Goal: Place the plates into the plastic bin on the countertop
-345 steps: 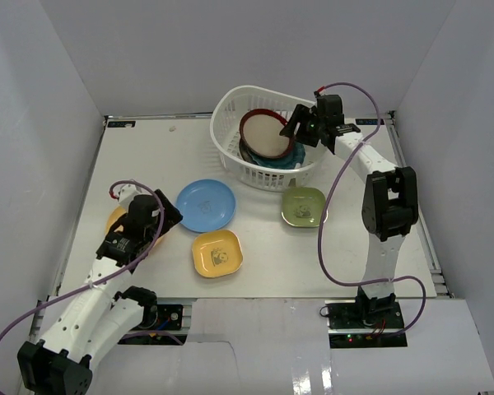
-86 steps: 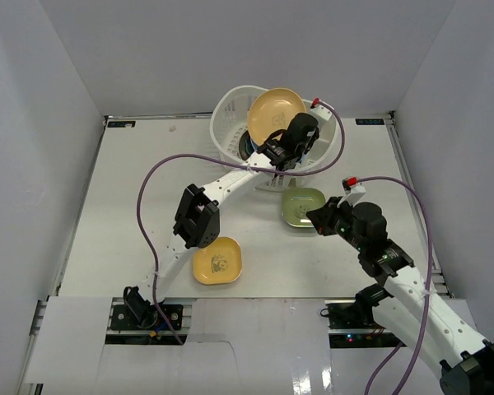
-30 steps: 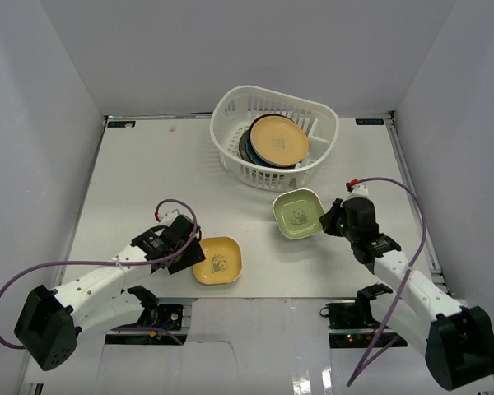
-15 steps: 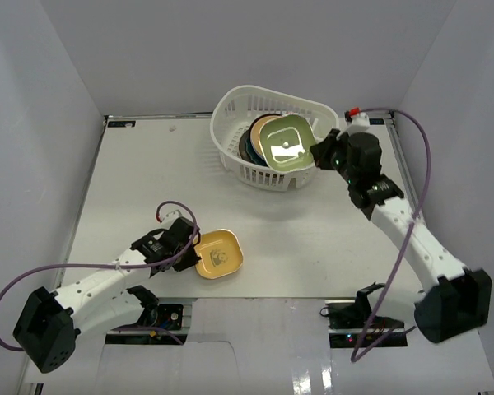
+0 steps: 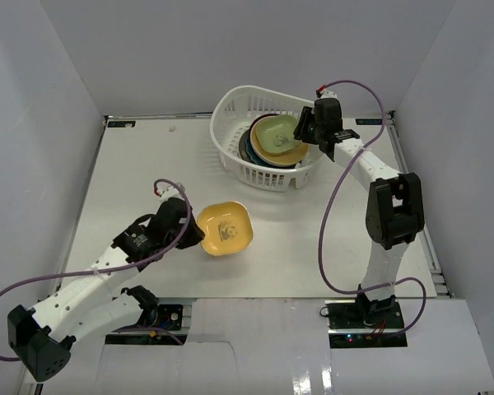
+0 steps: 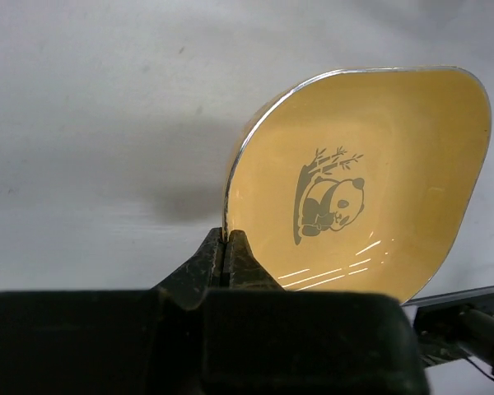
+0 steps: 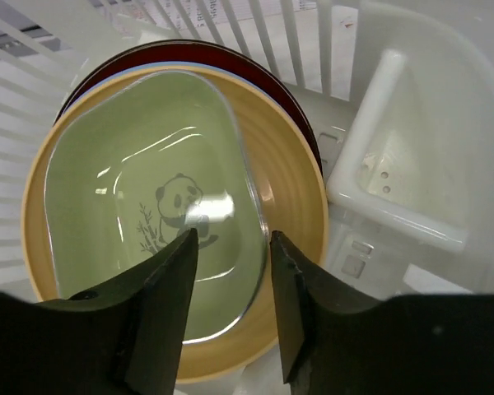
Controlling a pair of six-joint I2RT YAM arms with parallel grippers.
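Observation:
A yellow square plate (image 5: 225, 228) with a panda print hangs tilted above the countertop (image 5: 140, 164). My left gripper (image 5: 194, 234) is shut on its near-left rim; the left wrist view shows the fingertips (image 6: 228, 240) pinching the thin edge of the plate (image 6: 370, 156). The white plastic bin (image 5: 231, 105) stands at the back. Inside it, a green square plate (image 5: 277, 132) lies on an orange-yellow plate (image 7: 295, 206) atop a maroon-rimmed one (image 7: 259, 76). My right gripper (image 5: 302, 129) hangs open just over the green plate (image 7: 123, 197), its fingers (image 7: 230, 237) either side of the plate's right rim.
A white moulded divider pocket (image 7: 399, 177) takes up the bin's right end, beside the stack. Dark rails (image 5: 82, 206) edge the countertop, and grey enclosure walls stand on three sides. Purple cables loop off both arms.
My left gripper has lifted the yellow plate off the countertop and carried it right and farther back. The right gripper has opened, and the green plate now rests on the stack in the bin.

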